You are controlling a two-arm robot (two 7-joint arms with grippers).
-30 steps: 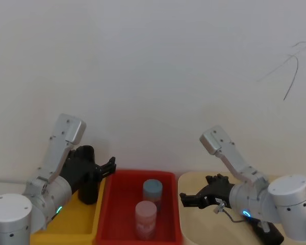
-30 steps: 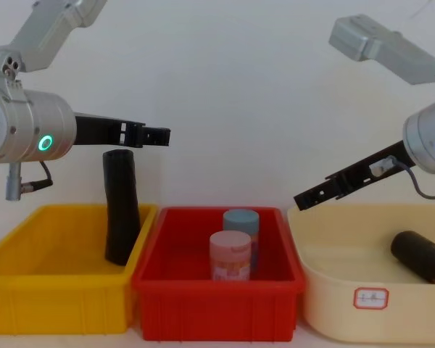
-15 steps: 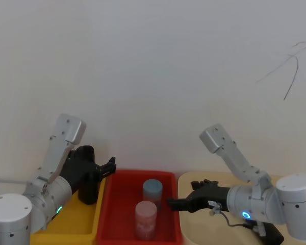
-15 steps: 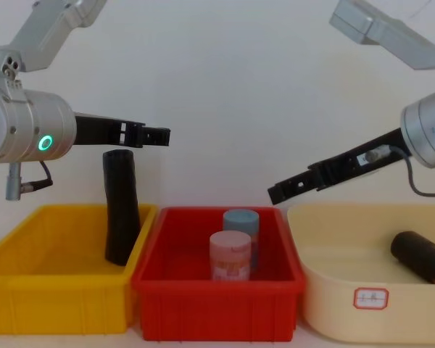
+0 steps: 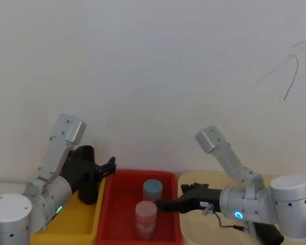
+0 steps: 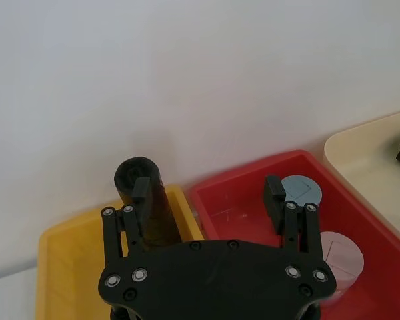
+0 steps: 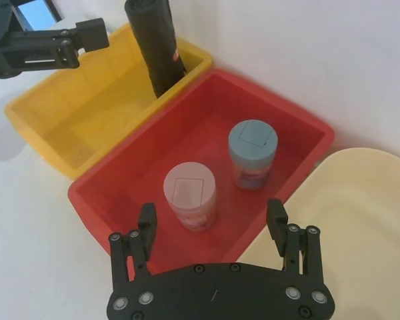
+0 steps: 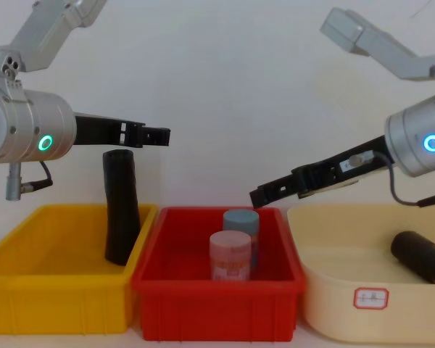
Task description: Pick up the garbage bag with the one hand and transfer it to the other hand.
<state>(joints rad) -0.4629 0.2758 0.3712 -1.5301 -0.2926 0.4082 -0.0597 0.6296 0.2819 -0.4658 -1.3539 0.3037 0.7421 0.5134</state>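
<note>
Both with fingers wide: left gripper [image 8: 158, 135] near garbage bag [image 8: 121, 206], right gripper [image 8: 259, 196] farther over red bin [image 8: 217, 297].

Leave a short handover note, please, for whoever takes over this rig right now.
Left gripper: open, hovering just above the top of the matte black rolled garbage bag, gripping nothing.
Right gripper: open, above the red plastic bin.
Bag: standing, leaning, in the yellow plastic bin, at the corner beside the red bin.
Done: nothing yet.
Left: grasp the bag, lift it, pass it to the left gripper.
</note>
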